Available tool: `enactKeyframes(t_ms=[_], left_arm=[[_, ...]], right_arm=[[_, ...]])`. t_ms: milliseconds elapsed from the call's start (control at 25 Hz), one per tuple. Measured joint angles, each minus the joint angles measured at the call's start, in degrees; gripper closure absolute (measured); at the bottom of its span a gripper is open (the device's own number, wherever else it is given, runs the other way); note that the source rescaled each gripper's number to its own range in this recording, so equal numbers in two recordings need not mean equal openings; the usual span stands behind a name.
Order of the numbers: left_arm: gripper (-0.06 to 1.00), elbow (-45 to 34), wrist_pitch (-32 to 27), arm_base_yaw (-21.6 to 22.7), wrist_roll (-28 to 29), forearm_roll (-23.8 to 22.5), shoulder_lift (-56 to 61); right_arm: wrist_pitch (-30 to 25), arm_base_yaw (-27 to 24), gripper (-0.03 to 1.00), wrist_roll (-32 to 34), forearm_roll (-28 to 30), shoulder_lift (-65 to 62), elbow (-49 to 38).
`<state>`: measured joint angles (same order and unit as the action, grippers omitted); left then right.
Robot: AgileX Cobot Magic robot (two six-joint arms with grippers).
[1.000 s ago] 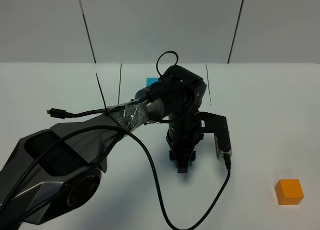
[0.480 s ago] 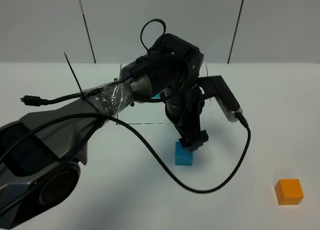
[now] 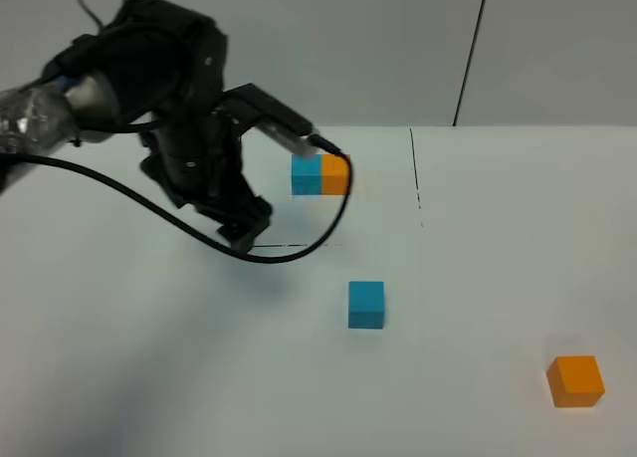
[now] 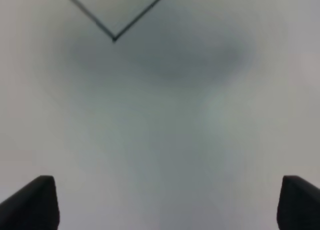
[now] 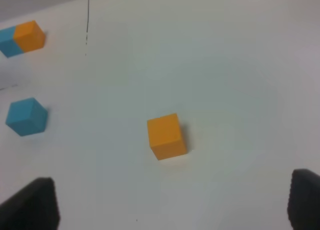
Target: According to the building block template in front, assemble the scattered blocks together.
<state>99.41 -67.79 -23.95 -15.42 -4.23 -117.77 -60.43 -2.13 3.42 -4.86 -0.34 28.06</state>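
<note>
The building block template (image 3: 320, 174), a small blue-and-orange bar, lies at the back of the white table (image 3: 478, 248); it also shows in the right wrist view (image 5: 22, 38). The scattered blue cube (image 3: 366, 305) (image 5: 27, 117) rests alone near the middle. Far to the right, by the front edge, sits the orange cube (image 3: 575, 381) (image 5: 166, 136). My left gripper (image 3: 242, 236) (image 4: 167, 205) hovers left of the template, open and empty over bare table. My right gripper (image 5: 170, 205) is open, with the orange cube ahead of it; it is outside the high view.
Thin black lines (image 3: 416, 178) mark the table, and a corner of them (image 4: 114, 38) shows below the left gripper. The left arm's black cable (image 3: 289, 256) loops low across the gripper's fingertips and up by the template's right edge. A grey wall (image 3: 398, 49) closes the back.
The left gripper opened, leaving the blue cube on the table. The left arm then rose and swung back to the left, uncovering the template. The orange cube has stayed put.
</note>
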Motion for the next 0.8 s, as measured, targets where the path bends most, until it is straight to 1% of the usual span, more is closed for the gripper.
enactKeyframes(t_ms=[200, 240, 360, 440, 560, 800], left_arm=[[0.12, -19.0, 0.5, 8.3, 0.5, 4.7, 10.9], [0.13, -23.0, 1.4, 9.8, 0.8, 5.4, 13.1], [0.14, -33.1, 7.0, 12.7, 1.8, 6.8, 21.4], [0.15, -38.7, 9.9, 13.5, 2.9, 6.9, 26.9], [0.16, -44.1, 12.3, 13.8, 5.8, 6.9, 36.0], [0.21, -52.5, 12.0, 13.8, 11.3, 7.1, 56.0]], right_arm=[[0.0, 0.0, 0.15, -0.1, 0.0, 0.0, 0.0], [0.0, 0.0, 0.15, -0.1, 0.0, 0.0, 0.0], [0.0, 0.0, 0.15, -0.1, 0.0, 0.0, 0.0], [0.0, 0.0, 0.15, -0.1, 0.0, 0.0, 0.0], [0.0, 0.0, 0.15, -0.1, 0.0, 0.0, 0.0], [0.0, 0.0, 0.15, 0.0, 0.0, 0.0, 0.0]])
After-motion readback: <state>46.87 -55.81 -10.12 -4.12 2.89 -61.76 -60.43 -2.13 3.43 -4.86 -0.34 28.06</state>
